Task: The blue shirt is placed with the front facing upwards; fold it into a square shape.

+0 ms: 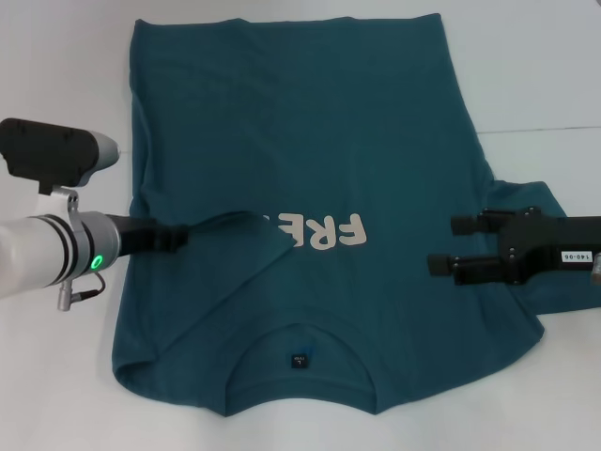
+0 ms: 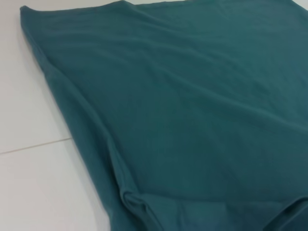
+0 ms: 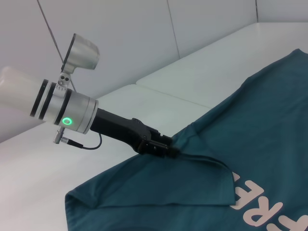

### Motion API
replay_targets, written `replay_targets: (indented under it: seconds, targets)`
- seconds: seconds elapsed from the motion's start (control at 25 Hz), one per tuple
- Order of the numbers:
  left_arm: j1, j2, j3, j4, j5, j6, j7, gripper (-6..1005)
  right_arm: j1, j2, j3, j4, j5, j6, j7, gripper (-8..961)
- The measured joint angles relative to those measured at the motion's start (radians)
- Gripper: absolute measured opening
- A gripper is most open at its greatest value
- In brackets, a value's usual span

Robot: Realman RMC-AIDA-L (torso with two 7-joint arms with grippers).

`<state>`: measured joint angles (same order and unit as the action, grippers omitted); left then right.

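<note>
The blue shirt [image 1: 310, 122] lies flat on the white table, collar [image 1: 299, 362] nearest me, cream print [image 1: 329, 230] facing up. My left gripper [image 1: 178, 235] is letting go of the left sleeve's edge [image 1: 235, 224], which lies drawn inward over the chest, covering part of the print. The right wrist view shows that left gripper [image 3: 168, 148] releasing the cloth [image 3: 269, 125]. My right gripper [image 1: 441, 244] is open and hovers over the shirt's right side by the right sleeve [image 1: 540, 197]. The left wrist view shows the shirt and some of the table from close up.
The white table [image 1: 56, 395] surrounds the shirt, with a seam line [image 1: 545, 127] running across it at the right. The shirt's hem reaches the far edge of the head view.
</note>
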<state>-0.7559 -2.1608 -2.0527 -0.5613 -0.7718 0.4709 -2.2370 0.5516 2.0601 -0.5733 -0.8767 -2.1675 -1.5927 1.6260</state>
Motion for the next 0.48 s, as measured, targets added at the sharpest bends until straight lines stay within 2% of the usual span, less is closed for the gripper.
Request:
replay_targets:
  seconds: [0.04,0.24,0.48]
  targets:
    - [0.001,0.0,0.0,0.0,0.0,-0.001,0.0,456,0.0,0.0,0.0,0.0,0.0,0.0,0.0,916]
    - [0.002,0.001,0.002,0.001,0.004,-0.013,0.009,475,0.002,-0.001,-0.003,0.003,0.0,0.01,-0.001,916]
    - [-0.025,-0.001,0.003,0.03,0.042,-0.04,0.012,465,0.007,-0.001,-0.008,0.003,0.0,0.017,-0.001,916]
